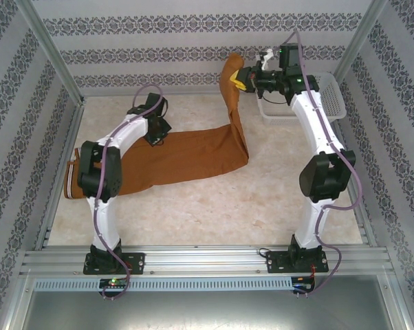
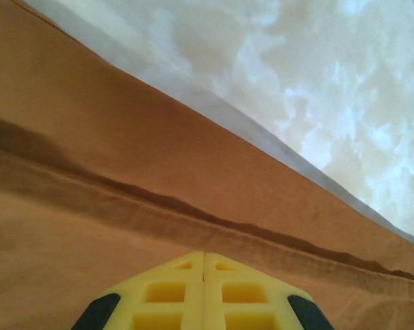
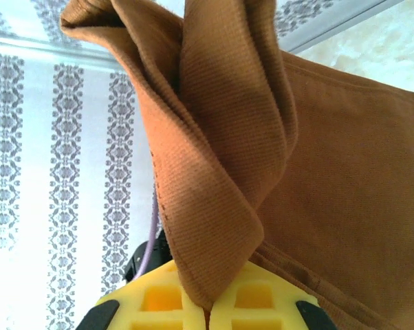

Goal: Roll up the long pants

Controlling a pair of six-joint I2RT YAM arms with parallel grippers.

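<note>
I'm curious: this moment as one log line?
left end effector shut over long pants | right end effector shut on raised leg

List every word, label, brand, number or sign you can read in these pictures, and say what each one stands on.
There is no readable text.
The long pants: plain fabric, no label or tag showing.
White basket: bare lattice, no lettering visible.
Walls: striped ornamental pattern, not writing.
Arm bases: small lights; any markings are too small to read.
</note>
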